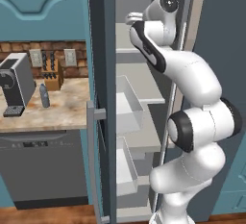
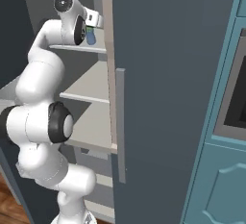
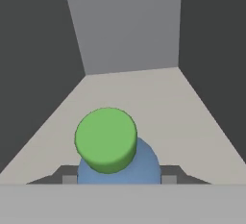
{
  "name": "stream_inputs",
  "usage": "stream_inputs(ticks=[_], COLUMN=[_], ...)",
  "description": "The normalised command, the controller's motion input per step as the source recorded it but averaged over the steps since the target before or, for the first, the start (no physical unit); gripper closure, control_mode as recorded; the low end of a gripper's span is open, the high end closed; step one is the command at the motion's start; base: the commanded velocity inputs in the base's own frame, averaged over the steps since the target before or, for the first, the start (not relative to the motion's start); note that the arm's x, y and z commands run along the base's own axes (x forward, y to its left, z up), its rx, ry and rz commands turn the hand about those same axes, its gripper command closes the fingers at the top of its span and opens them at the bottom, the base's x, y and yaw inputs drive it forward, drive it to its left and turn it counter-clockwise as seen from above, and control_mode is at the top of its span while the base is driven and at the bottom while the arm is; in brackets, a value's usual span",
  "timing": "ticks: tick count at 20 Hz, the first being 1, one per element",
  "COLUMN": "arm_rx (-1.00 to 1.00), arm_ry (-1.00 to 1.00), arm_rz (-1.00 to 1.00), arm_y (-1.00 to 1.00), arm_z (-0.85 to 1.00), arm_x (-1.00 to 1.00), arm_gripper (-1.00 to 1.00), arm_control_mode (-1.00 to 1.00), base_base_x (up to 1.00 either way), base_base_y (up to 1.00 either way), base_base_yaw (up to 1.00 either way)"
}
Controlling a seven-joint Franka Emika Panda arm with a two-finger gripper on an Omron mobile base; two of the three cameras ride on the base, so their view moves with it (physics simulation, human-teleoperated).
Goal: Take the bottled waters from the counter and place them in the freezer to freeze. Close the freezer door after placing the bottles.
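Inside the freezer, over a pale upper shelf, the green-topped blue bottle sits upright between the jaws of the gripper, which are clamped snug on its sides. Out on the table, the duller grey-blue bottle stands beside the coffee machine, and the freezer door is hanging open.

A coffee machine stands beside a knife block.

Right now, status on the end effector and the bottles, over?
End effector shut on green-topped bottle, inside freezer above pale shelf. Second bottle on counter. Freezer door open. Nothing blocking.
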Motion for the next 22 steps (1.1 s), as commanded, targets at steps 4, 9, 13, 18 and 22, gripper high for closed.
stream_inputs(ticks=[4,9,13,18,22], arm_rx=[0.00,0.00,0.00,0.00,0.00], arm_ry=[0.04,0.02,0.00,0.02,0.00], arm_rz=[0.00,0.00,0.00,0.00,0.00], arm_y=[0.00,0.00,0.00,0.00,0.00], arm_z=[-0.08,-0.13,-0.18,-0.40,-0.30], arm_x=[0.30,0.26,0.24,0.17,0.16], arm_gripper=[1.00,1.00,1.00,1.00,1.00], arm_control_mode=[-1.00,-1.00,-1.00,-1.00,-1.00], base_base_x=[0.00,0.00,0.00,0.00,0.00], base_base_y=[0.00,0.00,0.00,0.00,0.00], base_base_yaw=[0.00,0.00,0.00,0.00,0.00])
